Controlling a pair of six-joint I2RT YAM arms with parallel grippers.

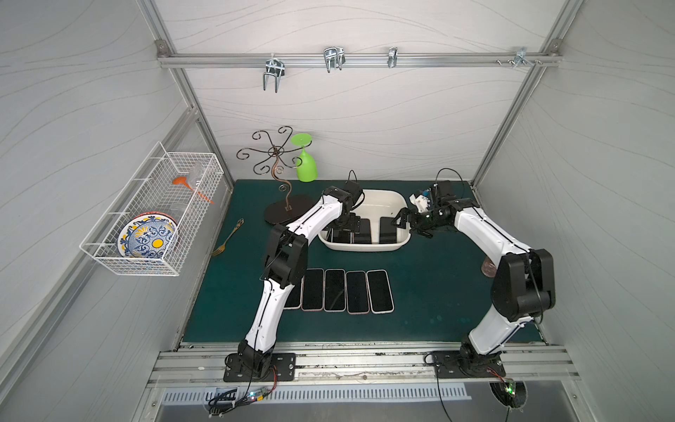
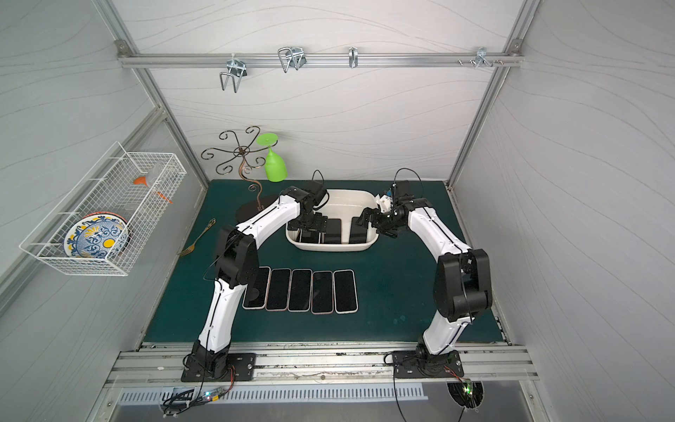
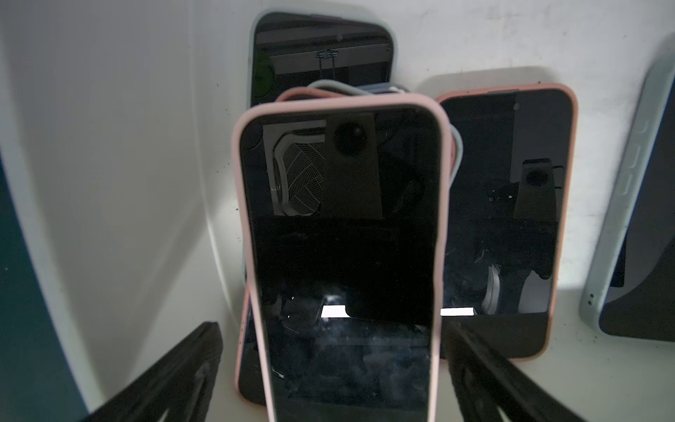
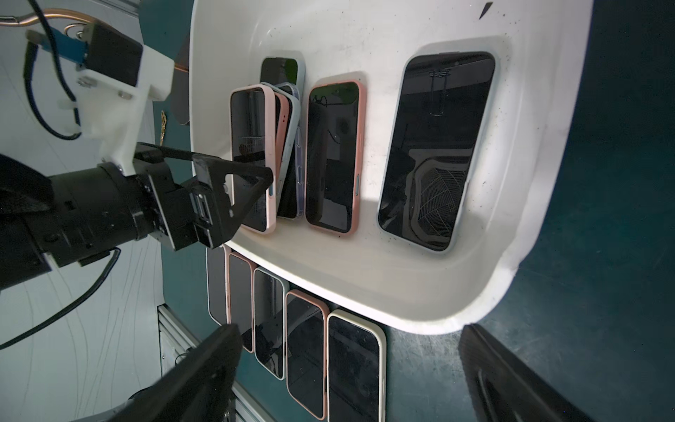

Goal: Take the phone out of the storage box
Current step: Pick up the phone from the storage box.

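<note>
Inside the box (image 1: 361, 247), centre of a top view, my left claw (image 3: 330, 330) hangs wide open, jaws either side of the phone (image 3: 339, 237). The pink-cased phone lies on top of others and fills the middle of the left wrist frame, not yet gripped. My right claw (image 1: 410, 225), also open and empty, hovers at the box's right rim. Lower centre, five laid-out phones (image 1: 336, 290) sit in a row on the mat (image 1: 438, 292). The step, as I read it, is the grasp. Next I must close on the phone's long edges, then lift it clear of its neighbours and the rim.
</note>
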